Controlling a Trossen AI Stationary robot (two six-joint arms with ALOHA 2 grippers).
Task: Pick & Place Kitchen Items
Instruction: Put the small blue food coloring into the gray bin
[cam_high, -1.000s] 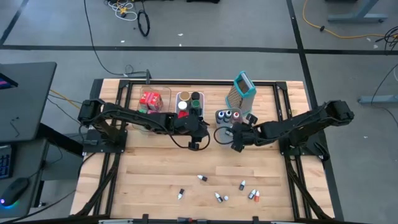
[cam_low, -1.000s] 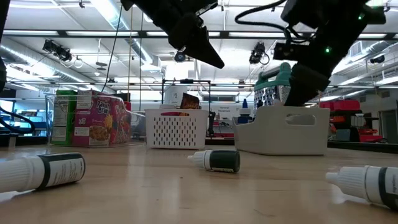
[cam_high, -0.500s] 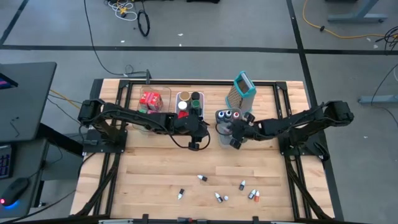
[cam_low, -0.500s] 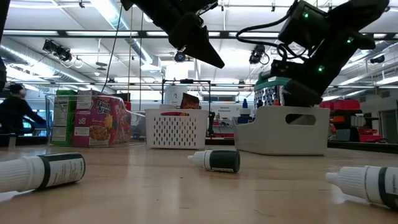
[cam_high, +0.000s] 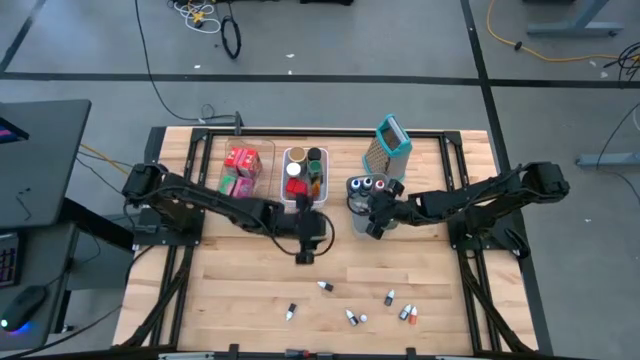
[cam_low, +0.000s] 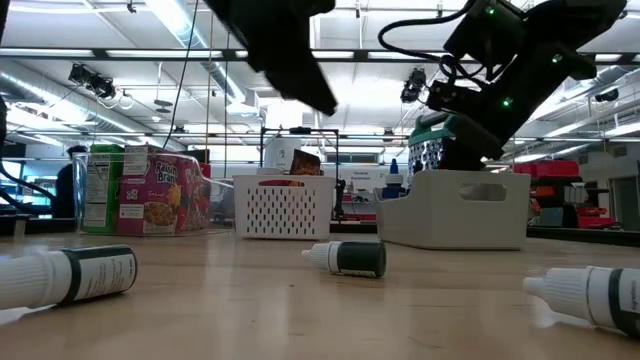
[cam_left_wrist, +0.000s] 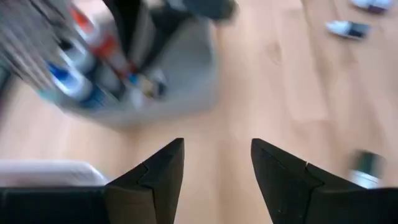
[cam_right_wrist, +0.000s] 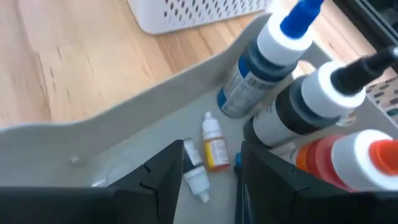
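Note:
Several tiny bottles lie on their sides on the wooden table near its front edge (cam_high: 324, 286), (cam_high: 350, 317), (cam_high: 407, 313); three of them show in the low view (cam_low: 345, 258). My left gripper (cam_high: 305, 250) is open and empty above bare wood at the table's middle (cam_left_wrist: 214, 168). My right gripper (cam_high: 374, 216) is open over the inside of the grey bin (cam_high: 362, 195). In that bin (cam_right_wrist: 124, 124), tall bottles (cam_right_wrist: 273, 56) stand, and two tiny bottles (cam_right_wrist: 213, 144), (cam_right_wrist: 194, 171) lie on its floor just past the fingertips.
A white basket with round jars (cam_high: 305, 168) and a clear bin with red and pink packets (cam_high: 240, 167) stand at the back. The metal grater with a teal top (cam_high: 391, 146) stands behind the grey bin. Bare wood lies between the bins and the loose bottles.
My left gripper has moved toward the table's near edge and a little left, away from the white basket. My right gripper has barely moved and is still over the grey bin.

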